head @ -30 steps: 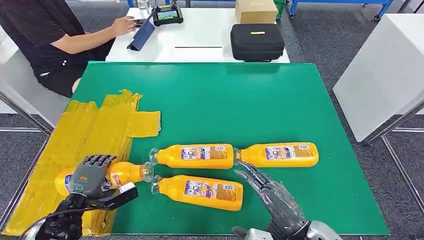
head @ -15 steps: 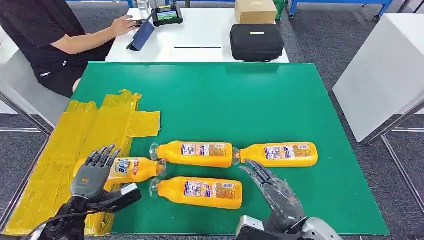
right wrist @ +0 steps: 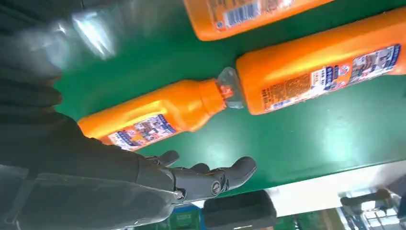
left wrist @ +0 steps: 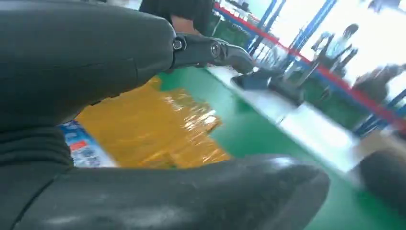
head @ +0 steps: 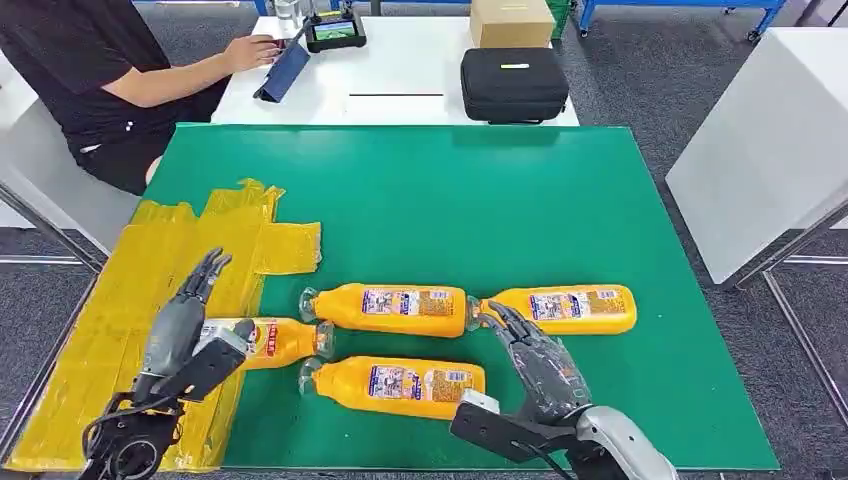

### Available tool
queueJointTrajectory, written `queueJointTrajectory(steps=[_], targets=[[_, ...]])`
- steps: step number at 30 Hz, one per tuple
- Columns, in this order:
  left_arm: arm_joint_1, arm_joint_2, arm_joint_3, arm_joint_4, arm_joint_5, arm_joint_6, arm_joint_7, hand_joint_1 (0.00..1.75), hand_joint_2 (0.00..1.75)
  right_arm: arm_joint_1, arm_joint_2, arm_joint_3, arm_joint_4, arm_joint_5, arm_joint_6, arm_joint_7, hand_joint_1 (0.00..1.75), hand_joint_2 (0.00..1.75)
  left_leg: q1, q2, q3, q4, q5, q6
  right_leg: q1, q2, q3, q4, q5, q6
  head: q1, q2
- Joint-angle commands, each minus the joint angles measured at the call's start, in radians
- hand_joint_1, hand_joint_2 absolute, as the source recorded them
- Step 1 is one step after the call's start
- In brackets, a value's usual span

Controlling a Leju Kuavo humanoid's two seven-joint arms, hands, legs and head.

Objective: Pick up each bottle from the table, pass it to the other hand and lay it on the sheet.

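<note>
Four orange bottles lie on their sides. One bottle [head: 275, 340] rests half on the yellow sheet [head: 140, 280], its neck over the green mat, partly hidden by my left hand [head: 185, 325]. That hand is open above the sheet with fingers straight, holding nothing; the left wrist view shows its fingers [left wrist: 210, 50] over the sheet [left wrist: 158, 124]. Three bottles lie on the mat: left [head: 390, 308], right [head: 560, 308], near [head: 395, 385]. My right hand [head: 535, 360] hovers open between the near and right bottles. The right wrist view shows its fingers [right wrist: 210, 177] beside two bottles [right wrist: 153, 115] [right wrist: 325, 72].
The green mat [head: 450, 200] covers the table. Behind it stands a white table with a black case [head: 514, 84], a cardboard box [head: 512, 20] and a tablet. A seated person [head: 90, 70] works at its left. Another white table [head: 770, 140] stands on the right.
My left hand has risen away from the bottle on the sheet; that bottle shifted right. My right hand has moved slightly forward, staying open.
</note>
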Motion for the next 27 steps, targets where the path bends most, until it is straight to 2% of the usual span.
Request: queueJointTrajectory(steps=[1, 3, 4, 5, 6, 8, 10, 13, 17, 18, 19, 20, 21, 27], targets=[[-0.017, -0.030, 0.018, -0.030, 0.023, 0.004, -0.005, 0.00, 0.00, -0.055, 0.009, 0.044, 0.090, -0.009, -0.008, 0.008, 0.00, 1.75, 0.001, 0.001, 0.003, -0.001, -0.001, -0.003, 0.001, 0.000, 0.003, -0.001, -0.001, 0.000, 0.000, 0.000], [-0.015, -0.048, 0.034, -0.038, 0.126, 0.028, -0.040, 0.00, 0.00, -0.059, 0.007, 0.048, 0.091, -0.011, -0.010, 0.012, 0.00, 1.75, 0.002, 0.002, 0.006, -0.001, -0.003, -0.004, 0.002, 0.000, 0.006, -0.002, -0.002, 0.000, 0.000, 0.000], [-0.008, -0.072, 0.056, -0.077, 0.282, 0.060, -0.072, 0.00, 0.00, -0.075, 0.011, 0.057, 0.104, 0.001, -0.018, 0.025, 0.00, 1.75, 0.002, 0.001, 0.006, -0.001, -0.002, -0.005, 0.001, -0.001, 0.006, -0.002, -0.002, 0.000, 0.000, 0.000], [0.000, -0.087, 0.071, -0.103, 0.283, 0.128, -0.108, 0.00, 0.00, -0.085, 0.017, 0.061, 0.114, 0.009, -0.023, 0.032, 0.00, 1.75, 0.001, 0.001, 0.003, -0.001, -0.001, -0.003, 0.001, 0.000, 0.003, -0.001, -0.001, 0.000, 0.000, 0.000], [0.013, -0.102, 0.068, -0.135, 0.264, 0.201, -0.149, 0.00, 0.00, -0.100, 0.023, 0.071, 0.125, 0.028, -0.028, 0.039, 0.00, 1.75, 0.002, 0.002, 0.007, 0.000, -0.003, -0.005, 0.002, 0.000, 0.007, -0.001, -0.003, 0.001, 0.000, 0.000], [0.047, -0.105, 0.024, -0.205, 0.390, 0.229, -0.181, 0.00, 0.00, -0.138, 0.043, 0.093, 0.151, 0.021, -0.033, 0.042, 0.00, 1.75, 0.001, 0.004, 0.002, 0.000, -0.002, -0.003, 0.001, 0.002, 0.002, -0.001, 0.000, 0.001, 0.000, 0.000], [0.073, -0.079, -0.051, -0.235, 0.445, 0.299, -0.203, 0.00, 0.00, -0.176, 0.053, 0.129, 0.172, 0.015, -0.032, 0.043, 0.00, 1.75, 0.001, 0.004, 0.002, 0.000, -0.001, -0.002, 0.000, 0.003, 0.001, -0.001, 0.000, 0.000, 0.000, 0.000], [0.118, -0.079, -0.091, -0.265, 0.572, 0.369, -0.249, 0.00, 0.00, -0.201, 0.077, 0.169, 0.193, -0.010, -0.007, 0.052, 0.00, 1.75, 0.001, 0.005, 0.004, -0.001, -0.002, -0.003, 0.001, 0.004, 0.003, -0.001, 0.000, 0.000, 0.000, 0.000], [0.149, -0.091, -0.104, -0.287, 0.570, 0.396, -0.235, 0.00, 0.00, -0.231, 0.118, 0.238, 0.241, -0.015, 0.016, 0.059, 0.00, 1.75, 0.001, 0.005, 0.004, -0.001, -0.002, -0.003, 0.001, 0.003, 0.003, -0.002, 0.000, 0.000, 0.000, 0.000], [0.142, -0.104, -0.096, -0.285, 0.579, 0.393, -0.215, 0.00, 0.00, -0.286, 0.112, 0.284, 0.289, -0.042, 0.074, 0.034, 0.00, 1.75, 0.001, 0.006, 0.007, -0.002, -0.003, -0.004, 0.001, 0.004, 0.005, -0.002, -0.001, 0.000, 0.000, 0.000], [0.129, -0.116, -0.083, -0.277, 0.577, 0.387, -0.216, 0.00, 0.00, -0.326, 0.123, 0.292, 0.349, -0.062, 0.090, 0.018, 0.00, 1.75, 0.001, 0.005, 0.004, -0.001, -0.001, -0.003, 0.001, 0.003, 0.003, -0.001, 0.000, 0.000, 0.000, 0.000], [0.124, -0.124, -0.075, -0.272, 0.577, 0.380, -0.213, 0.00, 0.00, -0.342, 0.135, 0.295, 0.385, -0.074, 0.098, 0.008, 0.00, 1.75, 0.002, 0.007, 0.009, -0.001, -0.004, -0.006, 0.002, 0.004, 0.007, -0.001, -0.002, 0.000, 0.000, 0.000], [0.120, -0.127, -0.070, -0.269, 0.579, 0.374, -0.210, 0.00, 0.00, -0.352, 0.145, 0.300, 0.410, -0.073, 0.102, 0.005, 0.00, 1.75, 0.001, 0.005, 0.003, -0.001, -0.001, -0.002, 0.001, 0.003, 0.002, -0.001, 0.001, 0.000, 0.000, 0.000], [0.118, -0.132, -0.060, -0.264, 0.576, 0.368, -0.205, 0.00, 0.00, -0.361, 0.162, 0.315, 0.447, -0.071, 0.107, 0.002, 0.00, 1.75, 0.002, 0.002, 0.004, -0.001, -0.001, -0.003, 0.001, 0.001, 0.004, -0.001, 0.000, 0.000, 0.000, 0.000]])
